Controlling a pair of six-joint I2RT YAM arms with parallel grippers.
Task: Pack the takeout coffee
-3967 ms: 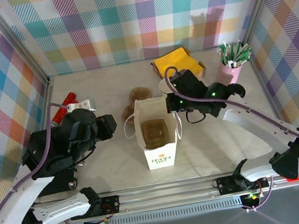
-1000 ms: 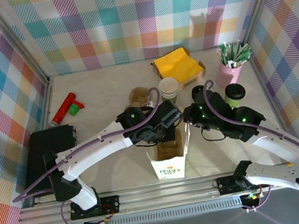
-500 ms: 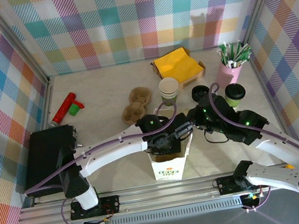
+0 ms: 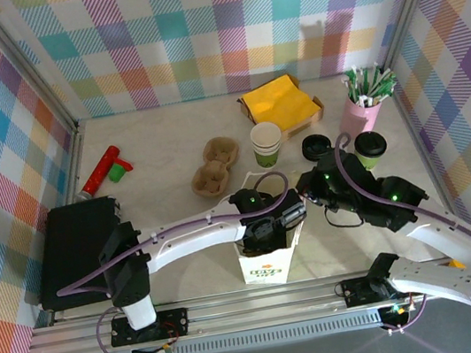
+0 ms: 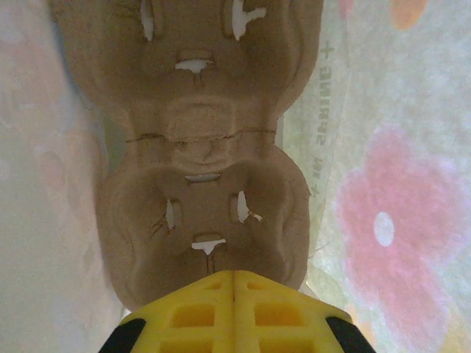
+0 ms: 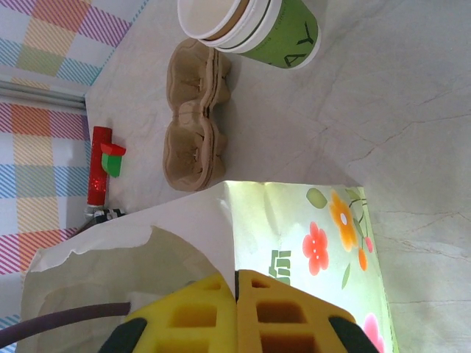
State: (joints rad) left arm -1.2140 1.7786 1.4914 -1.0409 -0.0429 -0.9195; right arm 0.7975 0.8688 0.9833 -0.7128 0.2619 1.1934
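Left hand (image 5: 234, 275) has sunk into the bag (image 4: 263, 267), clenched empty; right hand (image 6: 235, 274) pinches its rim beside "AY" cups (image 6: 284, 34).

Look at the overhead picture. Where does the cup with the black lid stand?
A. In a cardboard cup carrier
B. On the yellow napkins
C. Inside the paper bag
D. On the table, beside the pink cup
D: the lidded cup stands on the table right beside the pink cup, off to the side of the paper bag.
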